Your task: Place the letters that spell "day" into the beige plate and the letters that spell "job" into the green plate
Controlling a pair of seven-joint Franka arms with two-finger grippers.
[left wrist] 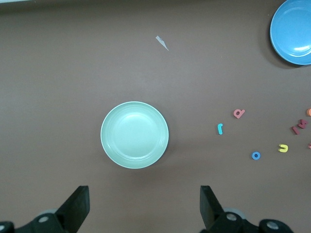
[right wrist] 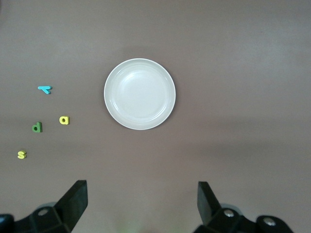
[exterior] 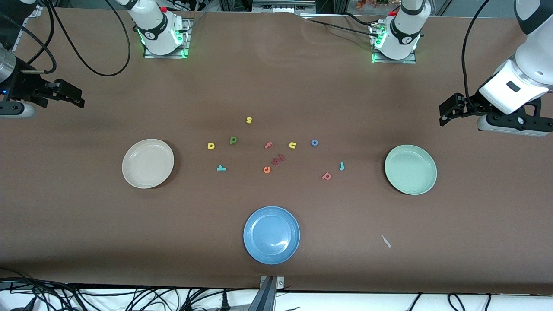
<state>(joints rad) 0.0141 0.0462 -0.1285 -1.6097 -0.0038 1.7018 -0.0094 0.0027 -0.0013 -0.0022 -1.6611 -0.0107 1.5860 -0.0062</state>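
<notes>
The beige plate (exterior: 147,163) (right wrist: 140,94) lies toward the right arm's end of the table and holds nothing. The green plate (exterior: 410,169) (left wrist: 134,135) lies toward the left arm's end, also with nothing in it. Between them on the cloth lie a yellow letter (exterior: 211,146), a dark green letter (exterior: 233,140) and a teal y (exterior: 221,168). Closer to the green plate are a blue o (exterior: 314,142), a teal j (exterior: 341,166) and a pinkish-red b (exterior: 326,176). My right gripper (exterior: 75,96) (right wrist: 141,201) and left gripper (exterior: 445,114) (left wrist: 145,204) hang open, holding nothing, over the table's ends.
A blue plate (exterior: 271,234) sits nearest the front camera. Among the letters also lie a yellow s (exterior: 249,120), a pink f (exterior: 268,145), a yellow u (exterior: 292,145), an orange e (exterior: 266,169) and dark red pieces (exterior: 278,160). A small pale scrap (exterior: 386,241) lies near the front edge.
</notes>
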